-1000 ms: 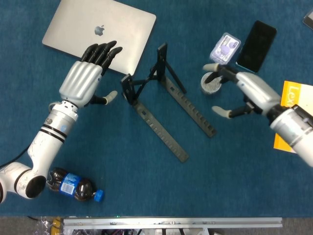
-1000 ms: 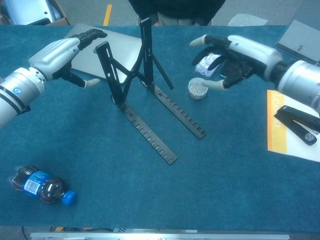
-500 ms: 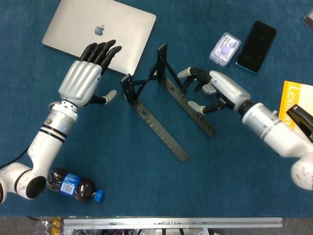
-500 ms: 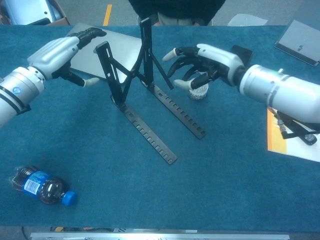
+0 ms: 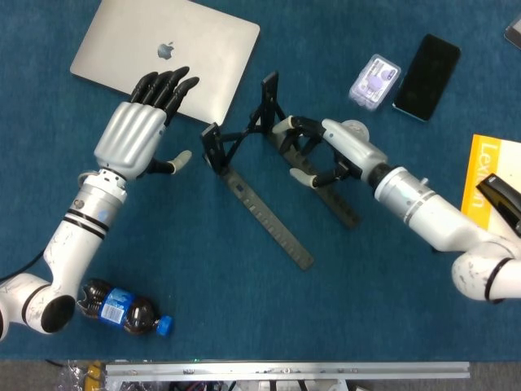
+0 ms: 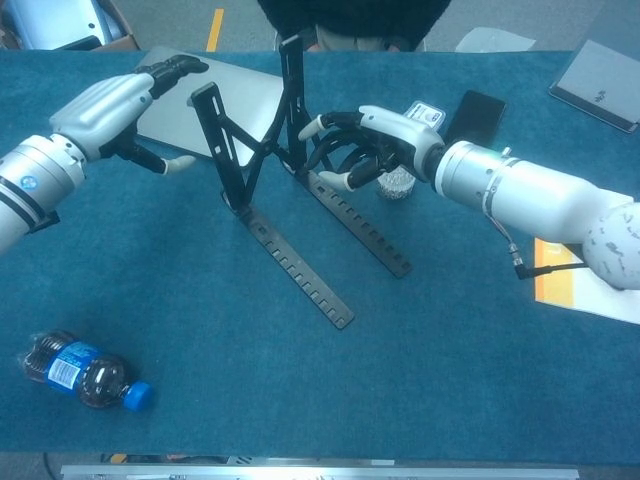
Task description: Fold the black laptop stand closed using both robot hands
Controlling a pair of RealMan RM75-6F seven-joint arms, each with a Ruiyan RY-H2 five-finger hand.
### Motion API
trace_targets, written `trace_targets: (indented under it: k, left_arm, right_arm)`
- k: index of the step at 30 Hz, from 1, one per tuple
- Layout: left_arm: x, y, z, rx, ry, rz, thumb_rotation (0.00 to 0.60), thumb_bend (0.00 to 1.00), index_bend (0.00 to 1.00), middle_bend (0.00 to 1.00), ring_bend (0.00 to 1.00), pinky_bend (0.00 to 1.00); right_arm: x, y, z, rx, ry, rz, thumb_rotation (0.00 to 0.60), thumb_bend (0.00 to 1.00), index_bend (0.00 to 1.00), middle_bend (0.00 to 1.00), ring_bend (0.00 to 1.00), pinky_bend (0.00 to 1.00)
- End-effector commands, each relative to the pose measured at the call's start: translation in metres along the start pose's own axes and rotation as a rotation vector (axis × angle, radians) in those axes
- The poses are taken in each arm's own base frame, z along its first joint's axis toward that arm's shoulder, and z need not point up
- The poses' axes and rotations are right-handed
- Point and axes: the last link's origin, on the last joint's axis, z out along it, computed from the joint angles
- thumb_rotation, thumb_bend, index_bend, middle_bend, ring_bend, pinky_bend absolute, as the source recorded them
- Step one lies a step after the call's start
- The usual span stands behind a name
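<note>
Left hand (image 5: 134,134): silver-grey shell back, black fingers, pale thumb tip. Right hand (image 5: 321,151): white shell, black fingers, beige tips. Forearms: white-silver cylinders, black-banded wrists.

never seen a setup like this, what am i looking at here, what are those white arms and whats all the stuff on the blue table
These are two robot arms, each ending in a hand with fingers like a person's, steered remotely by an operator. One picture looks down from the robot's head; the other looks forward from its chest.

On the blue table stands an open black laptop stand, which the robot is meant to fold shut. The right hand reaches toward the stand's far upright, fingers open just short of it; it has no grip yet. The left hand hovers open beside the stand, partly over a closed silver laptop.

Also lying around: a dark drink bottle, a black phone, a small clear case, a yellow booklet and a small jar behind the right hand.
</note>
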Motion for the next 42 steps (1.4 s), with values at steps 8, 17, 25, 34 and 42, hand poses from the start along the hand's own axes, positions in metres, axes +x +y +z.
trace_targets:
  k: [8, 17, 25, 34, 42]
  left_arm:
    - [0.001, -0.003, -0.002, 0.007, 0.001, 0.002, 0.600, 0.26, 0.00, 0.00, 0.00, 0.00]
    - [0.003, -0.006, -0.006, 0.017, 0.004, 0.005, 0.600, 0.26, 0.00, 0.00, 0.00, 0.00]
    - [0.004, -0.008, -0.008, 0.021, 0.006, 0.008, 0.600, 0.26, 0.00, 0.00, 0.00, 0.01]
    - [0.004, -0.007, -0.012, 0.025, 0.010, 0.009, 0.600, 0.26, 0.00, 0.00, 0.00, 0.00]
    - [0.006, -0.009, -0.014, 0.029, 0.013, 0.010, 0.600, 0.26, 0.00, 0.00, 0.00, 0.01]
  right_arm:
    - [0.004, 0.006, 0.016, -0.018, 0.020, -0.002, 0.600, 0.32, 0.24, 0.40, 0.19, 0.33]
    - [0.006, 0.005, 0.029, -0.025, 0.025, 0.015, 0.600, 0.32, 0.24, 0.40, 0.19, 0.33]
    - [0.004, 0.003, 0.017, -0.019, -0.007, -0.015, 0.600, 0.32, 0.24, 0.40, 0.19, 0.33]
    - [0.000, 0.003, 0.040, -0.033, 0.001, -0.014, 0.600, 0.32, 0.24, 0.40, 0.19, 0.33]
    - [-0.004, 0.000, 0.047, -0.018, 0.002, -0.019, 0.600, 0.32, 0.24, 0.40, 0.19, 0.33]
